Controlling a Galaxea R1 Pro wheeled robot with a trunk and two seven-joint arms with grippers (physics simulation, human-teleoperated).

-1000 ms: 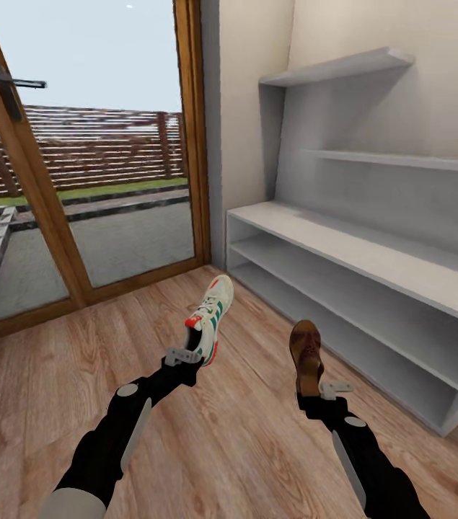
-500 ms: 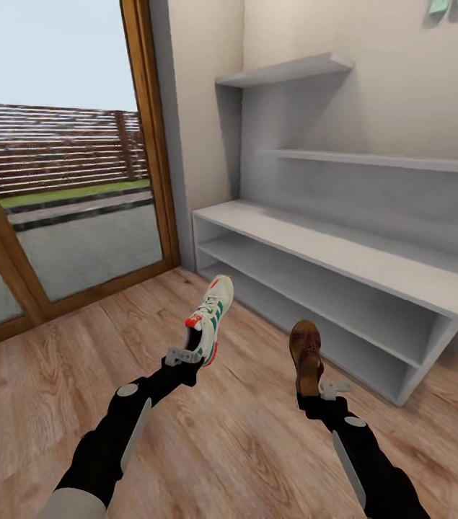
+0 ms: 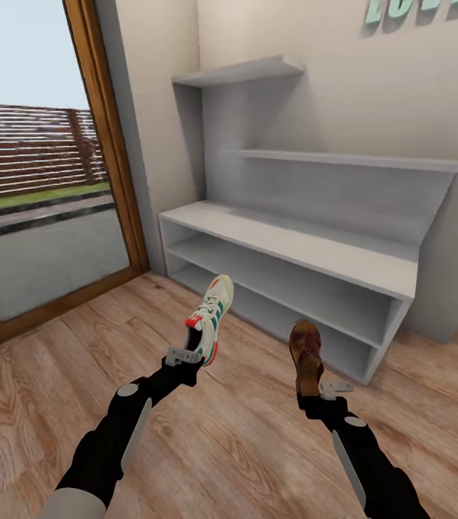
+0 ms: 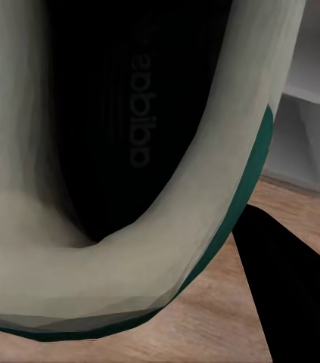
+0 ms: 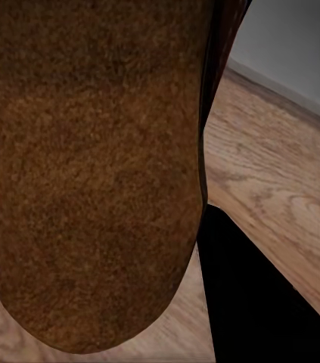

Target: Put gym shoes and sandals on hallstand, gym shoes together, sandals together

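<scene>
Sneaker white, green side stripes, red-orange heel, gripped at heel by left gripper, held above plank floor. Insole print reads mirrored, looks like "adidas". Brown sandal, lighter insole, clamped in right gripper. Pale grey hallstand just ahead, shelves bare. Teal wall letters cropped, unreadable.
</scene>
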